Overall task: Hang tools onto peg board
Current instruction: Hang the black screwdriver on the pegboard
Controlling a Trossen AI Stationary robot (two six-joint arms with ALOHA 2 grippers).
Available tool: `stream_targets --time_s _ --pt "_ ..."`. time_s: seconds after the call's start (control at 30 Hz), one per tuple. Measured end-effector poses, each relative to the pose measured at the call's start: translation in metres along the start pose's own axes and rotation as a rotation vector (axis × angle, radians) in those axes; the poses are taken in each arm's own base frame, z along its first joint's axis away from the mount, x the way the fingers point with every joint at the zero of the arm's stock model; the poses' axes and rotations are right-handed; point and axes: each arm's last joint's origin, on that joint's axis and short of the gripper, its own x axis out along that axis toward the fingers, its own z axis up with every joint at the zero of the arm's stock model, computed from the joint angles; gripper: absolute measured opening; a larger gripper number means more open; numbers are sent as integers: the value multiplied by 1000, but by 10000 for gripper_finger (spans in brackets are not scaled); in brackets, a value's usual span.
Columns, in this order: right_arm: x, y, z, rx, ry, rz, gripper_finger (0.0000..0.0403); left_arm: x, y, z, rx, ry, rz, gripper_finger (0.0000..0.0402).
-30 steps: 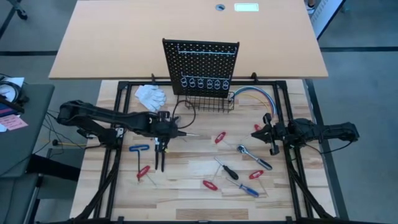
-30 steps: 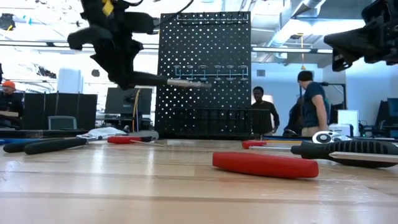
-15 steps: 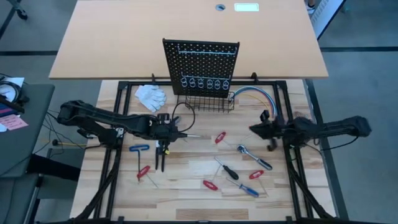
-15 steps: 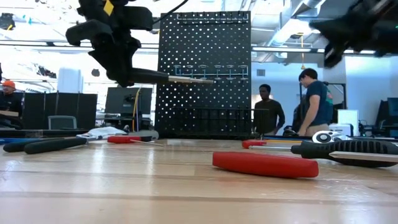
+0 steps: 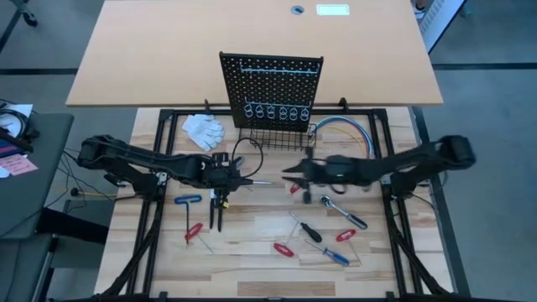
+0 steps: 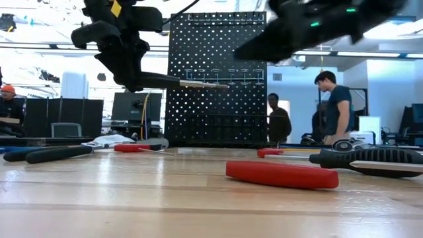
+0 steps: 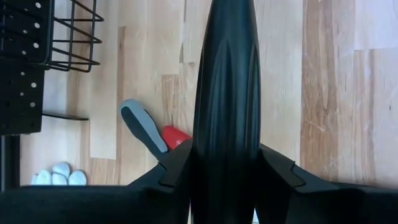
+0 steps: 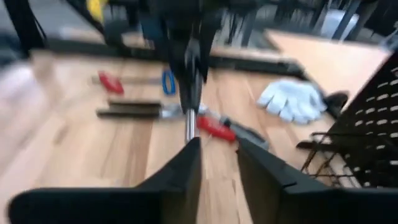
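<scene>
Claws meet before the peg board (image 5: 271, 91)
Left claw (image 5: 228, 179) clamps a black-handled screwdriver (image 6: 173, 83); right claw (image 5: 288, 174), blurred, parted, empty.

- White gloves (image 5: 203, 128) lie at the upper left of the slatted wooden table (image 5: 252, 235), in the high view.
- A curved bundle of coloured cables (image 5: 344, 127) sits at the table's upper right.
- A large tan desk (image 5: 168, 50) fills the top of the high view.
- Two people (image 6: 334, 109) stand at the right of the low view; another person (image 6: 8, 106) shows at its left edge.
</scene>
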Motion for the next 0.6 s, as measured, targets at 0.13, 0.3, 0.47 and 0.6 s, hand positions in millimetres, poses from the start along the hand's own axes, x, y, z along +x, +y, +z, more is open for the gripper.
stream_targets --time_s 0.13,0.3,0.47,0.6 --pt "35 5 9 -29 150 19 169 0 0 -1 1 4 1 115" --pt "63 9 16 -42 229 27 203 0 0 -1 3 4 1 115" --pt "83 11 13 -43 267 27 190 0 0 0 1 2 1 115" --pt "94 11 3 -45 309 25 151 0 0 0 0 -1 1 116"
